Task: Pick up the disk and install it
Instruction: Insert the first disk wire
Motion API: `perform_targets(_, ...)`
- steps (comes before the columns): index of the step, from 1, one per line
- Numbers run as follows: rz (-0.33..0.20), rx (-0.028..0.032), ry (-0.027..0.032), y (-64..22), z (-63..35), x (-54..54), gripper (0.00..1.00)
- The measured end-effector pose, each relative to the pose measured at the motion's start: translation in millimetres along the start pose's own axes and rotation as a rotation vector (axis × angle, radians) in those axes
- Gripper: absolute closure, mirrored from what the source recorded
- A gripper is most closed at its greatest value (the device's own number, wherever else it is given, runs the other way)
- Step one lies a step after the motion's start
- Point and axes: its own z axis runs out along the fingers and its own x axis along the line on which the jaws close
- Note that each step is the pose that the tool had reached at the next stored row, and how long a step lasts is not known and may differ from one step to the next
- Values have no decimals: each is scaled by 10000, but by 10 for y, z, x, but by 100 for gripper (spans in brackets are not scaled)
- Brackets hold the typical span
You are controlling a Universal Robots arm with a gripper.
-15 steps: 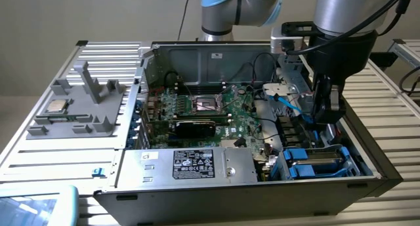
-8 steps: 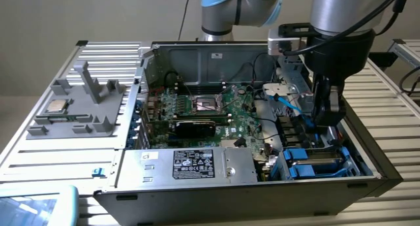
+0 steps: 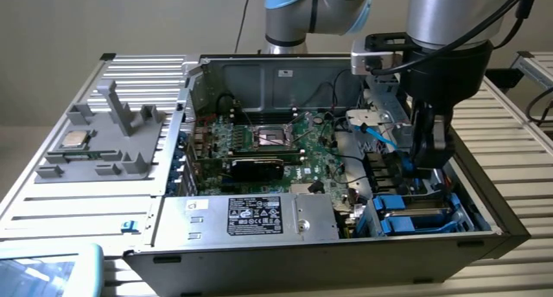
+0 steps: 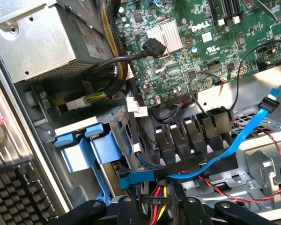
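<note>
Claw: the black claw [image 3: 429, 164] hangs from the arm, low inside the open computer case [image 3: 346, 255], in the drive bay corner.
Claw state: it is not fully closed, but I cannot tell how far open it is, and I cannot tell if it grips anything.
Disk: the disk [image 3: 421, 211], grey and flat in its blue frame, lies in the bay just beside the claw and lower than it, towards the near corner of the case. I cannot tell if the claw touches it.
Blue cable: a light blue flat cable [image 4: 243, 136] runs close by the claw.
Power plug: a black plug with red, yellow and black wires [image 4: 155, 200] is right at the claw.
Motherboard: the green motherboard [image 3: 276, 142] is near the claw, deeper in the case.
Power supply: the silver box with a black label [image 3: 250, 216] is well apart from the claw, along the front wall.
CPU chip: a small square chip [image 3: 75, 140] lies on a grey holder [image 3: 112, 125] outside the case, far from the claw.
</note>
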Motion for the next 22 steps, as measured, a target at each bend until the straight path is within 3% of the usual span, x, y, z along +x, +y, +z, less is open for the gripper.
perform_targets(4, -28, 88, 213, 16, 14, 3, 65)
perform_targets(12, -27, 92, 223, 26, 24, 3, 63)
perform_targets(16, -27, 92, 222, 25, 18, 1, 44)
perform_targets(20, -29, 104, 217, 6, -65, 6, 44)
perform_targets(22, -28, 137, 205, -9, -122, 9, 44)
